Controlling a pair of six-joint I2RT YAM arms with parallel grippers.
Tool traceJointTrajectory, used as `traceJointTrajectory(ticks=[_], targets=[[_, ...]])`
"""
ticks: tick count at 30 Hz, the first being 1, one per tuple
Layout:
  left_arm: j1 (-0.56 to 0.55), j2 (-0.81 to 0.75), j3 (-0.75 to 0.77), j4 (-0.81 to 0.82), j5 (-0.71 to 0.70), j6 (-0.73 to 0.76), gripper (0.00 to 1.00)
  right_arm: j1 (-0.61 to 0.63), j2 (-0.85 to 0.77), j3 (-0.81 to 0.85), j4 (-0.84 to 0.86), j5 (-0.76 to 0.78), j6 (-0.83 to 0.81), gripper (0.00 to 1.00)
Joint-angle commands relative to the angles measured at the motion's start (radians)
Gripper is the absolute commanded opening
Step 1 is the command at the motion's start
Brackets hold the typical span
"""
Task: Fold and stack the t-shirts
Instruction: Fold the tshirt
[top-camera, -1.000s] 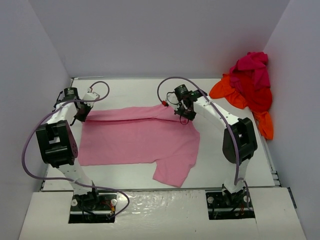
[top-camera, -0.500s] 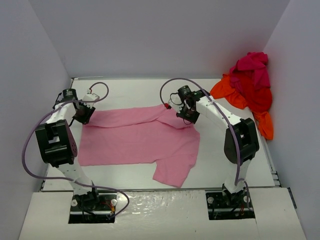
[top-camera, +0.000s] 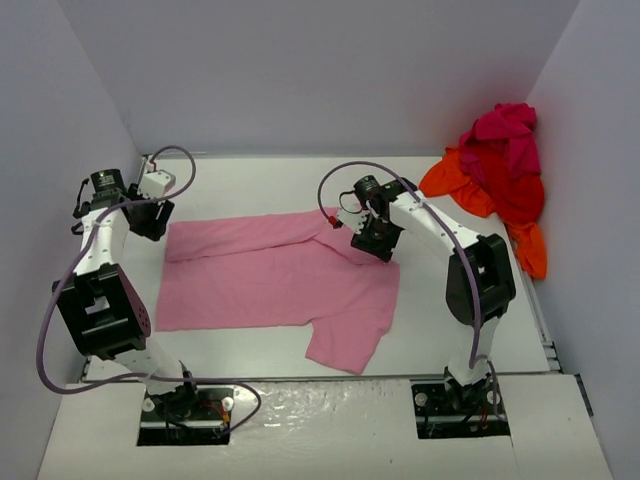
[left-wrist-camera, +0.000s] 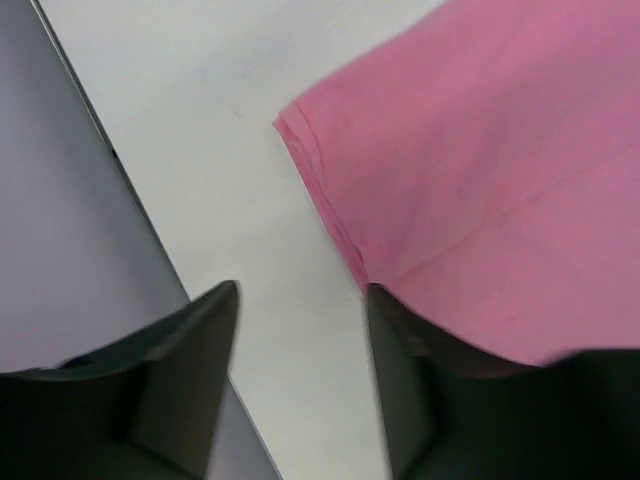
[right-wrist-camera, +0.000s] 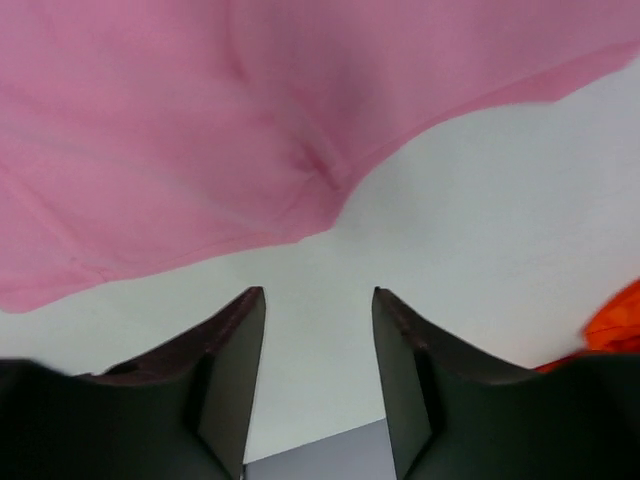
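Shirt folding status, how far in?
Early. Done: the pink t-shirt lies spread on the table, its far edge apparently turned over once. In hand: nothing; the left gripper and right gripper are both open beside its far corners. Left: finishing that fold, then the orange, red and magenta pile, crumpled in the far right corner. No stack yet.

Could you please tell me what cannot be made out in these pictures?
- Top view: the pile is bunched, so its shirt count is unclear.
- Left wrist: the pink shirt runs off the right edge; a finger covers its hem.
- Right wrist: orange cloth is cut by the edge.
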Motion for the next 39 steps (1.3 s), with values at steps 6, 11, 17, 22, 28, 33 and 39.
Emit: traceJointTrajectory(ticks=[6,11,17,22,28,33,39], targets=[[-0.048,0.23,0.289,-0.041,0.034,-0.147,0.0,0.008,0.274,0.412,0.071,0.08,0.061,0.0],[-0.112,0.307,0.343,-0.069,0.027,-0.146,0.0,0.018,0.472,0.595,0.073,0.089,0.064,0.0],[-0.192,0.388,0.387,-0.106,0.02,-0.113,0.0,0.013,0.588,0.687,0.086,0.107,0.069,0.0],[-0.217,0.528,0.511,-0.243,-0.003,-0.095,0.0,0.004,0.623,0.68,0.091,0.135,0.099,0.0],[-0.213,0.623,0.562,-0.295,-0.104,-0.091,0.0,-0.019,0.597,0.573,0.091,0.168,0.119,0.0],[-0.214,0.674,0.598,-0.314,-0.18,-0.119,0.0,-0.063,0.579,0.516,0.09,0.197,0.138,0.0],[-0.221,0.712,0.658,-0.339,-0.271,-0.151,0.0,-0.137,0.583,0.478,0.091,0.226,0.137,0.0]])
